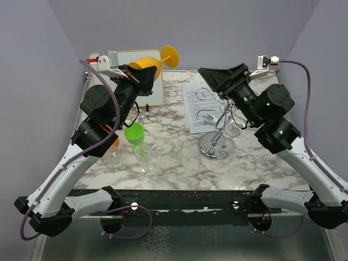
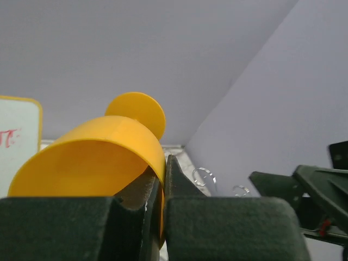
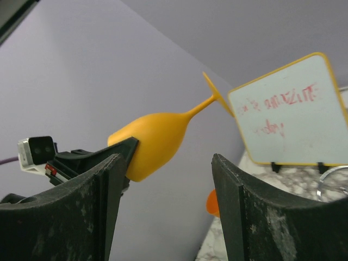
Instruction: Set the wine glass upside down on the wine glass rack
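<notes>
The wine glass (image 1: 155,64) is orange-yellow plastic, held in the air and lying sideways, its foot pointing to the back right. My left gripper (image 1: 142,76) is shut on the bowl's rim; the left wrist view shows the rim (image 2: 92,157) pinched between the fingers (image 2: 185,217). The wine glass rack (image 1: 217,128), chrome wire on a mirrored disc base (image 1: 217,148), stands to the right of the glass. My right gripper (image 1: 209,73) is open and empty, raised above the rack's back side. The right wrist view shows the glass (image 3: 157,138) beyond the open fingers (image 3: 244,212).
A small whiteboard (image 1: 154,93) stands at the back left behind the glass. A green cup (image 1: 134,133) and two clear glasses (image 1: 143,152) stand at the front left. A printed sheet (image 1: 193,106) lies under the rack's back side, with a small clear glass (image 1: 235,129) hanging upside down on the rack.
</notes>
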Tool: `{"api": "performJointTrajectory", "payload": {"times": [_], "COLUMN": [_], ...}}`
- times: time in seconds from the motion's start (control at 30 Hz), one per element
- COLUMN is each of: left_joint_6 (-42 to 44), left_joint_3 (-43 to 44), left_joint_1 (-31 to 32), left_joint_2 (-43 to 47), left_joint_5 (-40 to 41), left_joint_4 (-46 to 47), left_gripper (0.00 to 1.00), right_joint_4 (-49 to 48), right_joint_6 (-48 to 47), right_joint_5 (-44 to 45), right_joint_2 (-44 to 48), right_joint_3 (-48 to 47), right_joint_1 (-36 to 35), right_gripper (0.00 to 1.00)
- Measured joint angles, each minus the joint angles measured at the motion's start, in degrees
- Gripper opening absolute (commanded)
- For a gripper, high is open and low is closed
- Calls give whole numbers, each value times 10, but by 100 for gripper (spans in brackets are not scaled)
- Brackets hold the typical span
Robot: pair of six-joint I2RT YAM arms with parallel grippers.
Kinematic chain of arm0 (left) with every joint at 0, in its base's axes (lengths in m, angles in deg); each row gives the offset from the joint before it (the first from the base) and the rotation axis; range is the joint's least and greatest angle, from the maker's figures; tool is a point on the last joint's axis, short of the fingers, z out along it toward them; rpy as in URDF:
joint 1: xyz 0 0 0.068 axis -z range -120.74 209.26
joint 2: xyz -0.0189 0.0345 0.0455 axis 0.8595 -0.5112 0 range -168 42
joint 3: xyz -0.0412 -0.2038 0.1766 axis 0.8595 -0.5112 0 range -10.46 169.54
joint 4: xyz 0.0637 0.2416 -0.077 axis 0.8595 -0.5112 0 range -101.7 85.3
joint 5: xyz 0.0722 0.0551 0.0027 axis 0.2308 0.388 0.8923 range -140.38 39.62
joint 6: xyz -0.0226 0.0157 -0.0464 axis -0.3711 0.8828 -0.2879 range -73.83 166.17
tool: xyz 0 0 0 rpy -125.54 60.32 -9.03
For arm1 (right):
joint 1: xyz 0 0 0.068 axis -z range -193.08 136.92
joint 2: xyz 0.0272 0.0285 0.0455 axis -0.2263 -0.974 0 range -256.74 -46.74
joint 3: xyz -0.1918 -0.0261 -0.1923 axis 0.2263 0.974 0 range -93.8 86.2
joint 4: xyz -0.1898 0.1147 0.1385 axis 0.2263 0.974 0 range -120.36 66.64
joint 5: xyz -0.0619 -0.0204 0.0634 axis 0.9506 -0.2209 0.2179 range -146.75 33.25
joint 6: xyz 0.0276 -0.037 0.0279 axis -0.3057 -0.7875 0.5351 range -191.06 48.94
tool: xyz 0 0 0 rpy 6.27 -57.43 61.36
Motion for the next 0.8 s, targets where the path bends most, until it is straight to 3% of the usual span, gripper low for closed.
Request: {"api": "performJointTrajectory", "payload": {"times": [0.2, 0.47, 0.6, 0.8], "left_joint_6": [-33, -54, -71, -93], "left_joint_3": [-23, -54, -59, -73], "left_joint_1": [0, 0, 0, 0], "left_joint_2": [5, 23, 27, 27], "left_joint_5": [-47, -120, -155, -177], "left_joint_4": [110, 198, 225, 258], "left_gripper": [0, 0, 0, 0], "right_joint_4": [-119, -205, -256, -326], "right_joint_6": [83, 149, 168, 198], "right_joint_5": [-34, -45, -50, -51], "right_joint_2": [-68, -111, -126, -151], "right_joint_3": [4, 4, 4, 4], "right_joint_1": [0, 0, 0, 0], "right_gripper": [70, 70, 62, 59]}}
